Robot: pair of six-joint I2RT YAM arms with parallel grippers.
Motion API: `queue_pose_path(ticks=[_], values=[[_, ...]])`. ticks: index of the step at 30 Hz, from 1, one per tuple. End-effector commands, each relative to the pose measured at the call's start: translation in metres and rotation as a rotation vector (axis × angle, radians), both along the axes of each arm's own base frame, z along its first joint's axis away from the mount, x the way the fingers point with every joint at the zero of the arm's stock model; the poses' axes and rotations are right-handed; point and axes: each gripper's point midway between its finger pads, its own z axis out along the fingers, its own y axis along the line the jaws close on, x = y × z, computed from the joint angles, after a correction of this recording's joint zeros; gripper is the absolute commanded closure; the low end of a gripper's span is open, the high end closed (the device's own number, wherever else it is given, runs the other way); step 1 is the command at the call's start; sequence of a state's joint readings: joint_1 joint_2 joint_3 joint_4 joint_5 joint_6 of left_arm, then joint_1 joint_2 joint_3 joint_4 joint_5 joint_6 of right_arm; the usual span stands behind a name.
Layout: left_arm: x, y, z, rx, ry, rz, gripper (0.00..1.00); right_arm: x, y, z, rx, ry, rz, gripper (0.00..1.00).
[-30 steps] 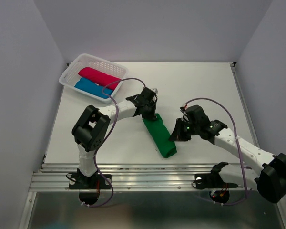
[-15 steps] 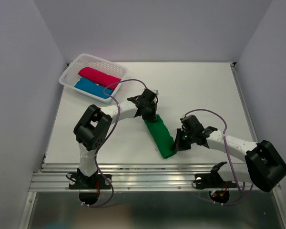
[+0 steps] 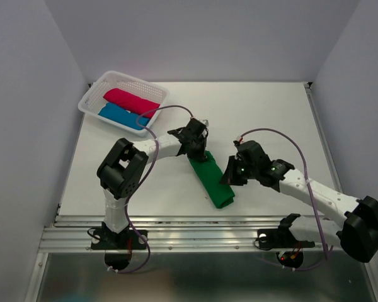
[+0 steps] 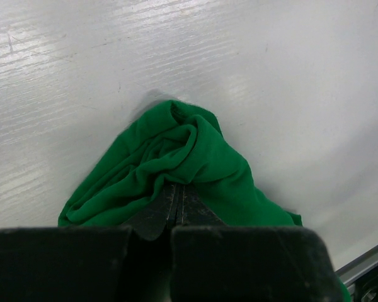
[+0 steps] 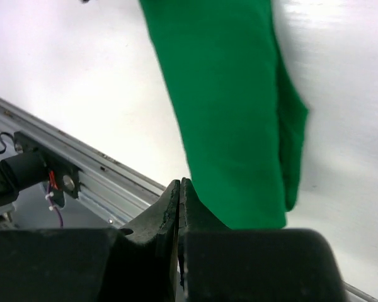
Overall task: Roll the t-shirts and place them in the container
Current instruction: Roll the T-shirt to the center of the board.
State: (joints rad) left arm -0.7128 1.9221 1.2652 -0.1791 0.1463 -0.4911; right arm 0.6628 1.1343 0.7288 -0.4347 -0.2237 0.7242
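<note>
Bright green t-shirt (image 3: 211,181), folded into a long strip, lies on white desk (image 3: 271,113), well apart from white perforated plastic basket (image 3: 91,95). The basket holds a crimson-pink t-shirt roll (image 3: 131,100) & a blue t-shirt roll (image 3: 121,116). Vs 0.5 s ago: right hand (image 3: 230,176) has backed off from strip end farthest from basket to its mid-edge; strip unmoved. Left hand (image 3: 200,151) sits at end nearest basket. Wrist cams only: left fingers pinch bunched cloth; right fingers pressed together, nothing btwn, beside cloth edge.
</note>
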Motion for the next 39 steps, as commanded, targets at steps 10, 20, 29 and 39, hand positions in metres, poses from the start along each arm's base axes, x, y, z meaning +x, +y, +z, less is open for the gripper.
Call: queue_pose_path(ticks=[10, 20, 29, 39], values=[[-0.009, 0.024, -0.013, 0.082, 0.015, 0.021, 1.00, -0.036, -0.023, -0.097, -0.192, 0.170, -0.113, 0.99], [-0.040, 0.050, -0.021, 0.070, 0.067, 0.079, 1.00, -0.036, -0.051, -0.107, -0.321, 0.138, -0.146, 0.99], [-0.069, 0.073, -0.009, 0.051, 0.087, 0.138, 1.00, -0.008, -0.070, -0.087, -0.513, 0.049, -0.159, 0.99], [-0.071, 0.109, 0.021, 0.129, 0.011, 0.255, 0.88, 0.032, -0.075, -0.065, -0.648, -0.077, -0.168, 0.97]])
